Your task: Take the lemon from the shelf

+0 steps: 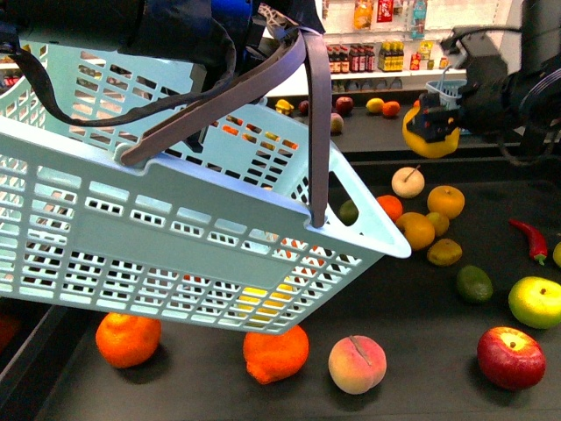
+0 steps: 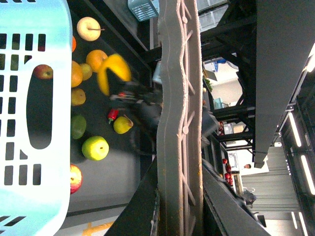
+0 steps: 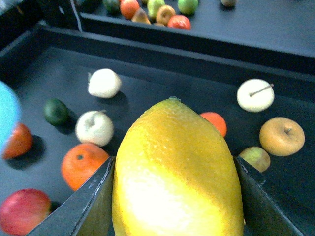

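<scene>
Lemon (image 3: 177, 172), bright yellow with a finely pebbled skin and a tapered tip, sits clamped between the two flat dark fingers (image 3: 88, 201) of the right end effector (image 1: 436, 118), which grasps it across its broad middle. The fruit hangs in the air above the shelf (image 1: 421, 307), clear of its flat, matte black tray.

Just below this end effector lie a smooth cream-white apple (image 1: 408, 181) with a thin stem and a round golden apple (image 1: 446, 201). Farther below it are a dark green lime (image 1: 474, 283), a glossy green apple (image 1: 536, 301) and a curved red chilli (image 1: 530, 239).

The left end effector (image 2: 179, 211) is clenched on the handle (image 2: 179, 123), a ribbed grey plastic strap running between its dark fingers. Beneath it hangs the tilted basket (image 1: 131, 228), pale blue plastic with slotted lattice walls. Under the basket's lower edge rest two dimpled oranges (image 1: 128, 338) (image 1: 275, 353) and a fuzzy pink-yellow peach (image 1: 357, 364) on the same tray.
</scene>
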You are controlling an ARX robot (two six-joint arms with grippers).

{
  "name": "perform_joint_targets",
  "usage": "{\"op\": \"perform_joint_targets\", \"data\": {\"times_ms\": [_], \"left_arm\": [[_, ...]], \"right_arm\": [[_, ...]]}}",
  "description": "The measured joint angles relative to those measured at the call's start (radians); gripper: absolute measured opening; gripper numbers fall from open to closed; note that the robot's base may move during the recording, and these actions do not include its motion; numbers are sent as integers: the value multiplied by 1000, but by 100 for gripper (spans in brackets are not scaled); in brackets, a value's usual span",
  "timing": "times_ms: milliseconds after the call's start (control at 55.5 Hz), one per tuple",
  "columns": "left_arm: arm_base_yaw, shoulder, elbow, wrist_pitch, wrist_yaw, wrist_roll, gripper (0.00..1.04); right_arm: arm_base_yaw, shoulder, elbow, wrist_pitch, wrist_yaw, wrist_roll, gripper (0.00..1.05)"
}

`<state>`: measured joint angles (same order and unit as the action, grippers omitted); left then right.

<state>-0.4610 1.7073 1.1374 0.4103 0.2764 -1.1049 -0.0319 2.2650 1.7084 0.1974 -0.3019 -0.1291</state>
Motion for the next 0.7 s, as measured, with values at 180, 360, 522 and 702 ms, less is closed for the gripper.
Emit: {"op": "perform_joint_targets", "data": {"times_ms": [180,360,522,702], "left_arm": [[0,0,0,0,0,0,13],[0,0,0,0,0,0,13],[0,0,0,0,0,0,13],[0,0,0,0,0,0,13]], "right_arm": [[31,-242,-262,14,-90,68,63],[95,-433,-441,23,-158,142,63],[171,-530,-534,27,-183,179,63],[252,-527,-593,27,-168,189,63]]}}
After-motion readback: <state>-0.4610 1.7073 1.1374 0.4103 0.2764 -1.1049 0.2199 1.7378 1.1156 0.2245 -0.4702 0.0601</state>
